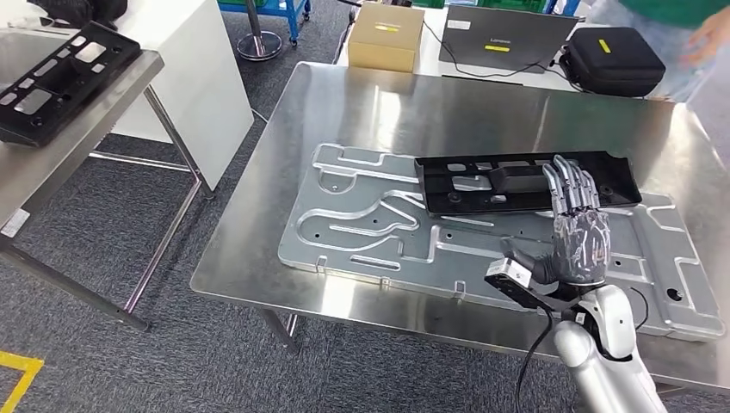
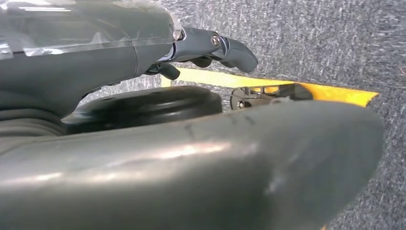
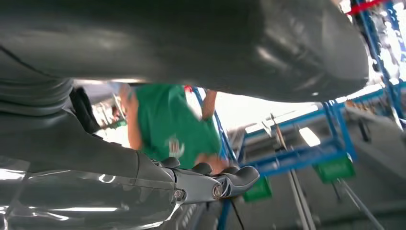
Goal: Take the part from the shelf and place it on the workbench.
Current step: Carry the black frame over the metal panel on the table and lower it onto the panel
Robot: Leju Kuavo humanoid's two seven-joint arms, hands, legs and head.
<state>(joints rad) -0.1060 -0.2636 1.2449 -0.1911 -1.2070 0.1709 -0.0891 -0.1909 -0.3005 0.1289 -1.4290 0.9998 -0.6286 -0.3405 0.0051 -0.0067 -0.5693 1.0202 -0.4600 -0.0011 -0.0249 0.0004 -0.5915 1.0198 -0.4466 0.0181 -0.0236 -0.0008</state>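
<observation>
The black plastic part (image 1: 482, 185) lies flat on a large silver stamped plate (image 1: 361, 232) on the steel workbench (image 1: 387, 112). My right hand (image 1: 578, 232) is over the part's right end, fingers straight and spread, fingertips raised in the air, gripping nothing. In the right wrist view the same right hand (image 3: 210, 184) has its fingers stretched out. A second black part (image 1: 60, 77) rests on the grey shelf table (image 1: 120, 95) at the far left. My left hand (image 2: 210, 45) hangs over the carpet floor, holding nothing, its fingers loosely extended.
Behind the workbench stand a cardboard box (image 1: 386, 36), a grey laptop (image 1: 508, 39) and a black case (image 1: 613, 60). A person in a green shirt (image 1: 680, 17) stands at the back right corner. A white cabinet (image 1: 185, 77) stands left of the bench. Yellow floor tape (image 2: 268, 81) crosses the carpet.
</observation>
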